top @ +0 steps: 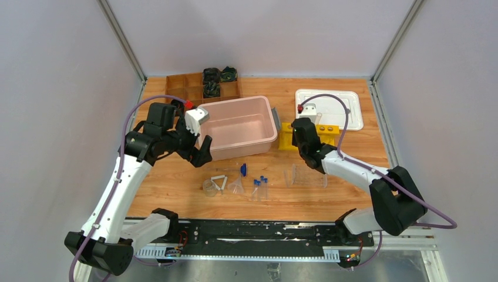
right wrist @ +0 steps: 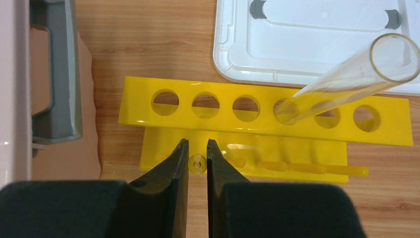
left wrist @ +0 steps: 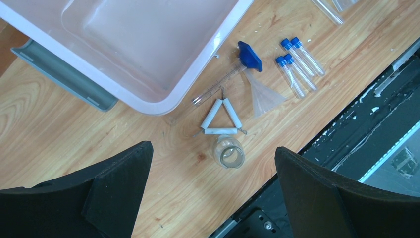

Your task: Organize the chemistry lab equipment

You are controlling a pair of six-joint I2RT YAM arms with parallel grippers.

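Top external view shows little of either claw. The left gripper [left wrist: 212, 148] is foreshortened beside the large pink plastic bin [top: 238, 126], and the right gripper [right wrist: 197, 148] sits under its own wrist, which also covers part of the yellow holed tube rack [top: 286, 141]. Left wrist view crops the bin at upper left and catches only glassy slivers at the top right edge; the clear rectangular tray [top: 308, 175] is faint even from above. The right gripper's jaws are drawn to a narrow slit with a round yellow peg [right wrist: 197, 163] showing in the gap; whether they pinch it cannot be told. The left gripper stands wide and holds nothing.

Mid frame in the right wrist view, the rack shows six round holes, with a bare clear tube [right wrist: 346, 79] leaning in the fourth from the left. At the centre of the left wrist view, a small clear beaker [left wrist: 229, 152] stands just below a white wire triangle [left wrist: 221, 119]. Above them are a slanting blue-tipped rod [left wrist: 223, 84], a clear funnel [left wrist: 262, 94] on its side, and four blue-capped clear tubes [left wrist: 297, 62].

The rack lies between the bin's grey handle [right wrist: 54, 99] and a white lid [right wrist: 317, 44]. Bare wood fills the left wrist view's middle left, and the black front rail [left wrist: 346, 129] runs near the beaker.
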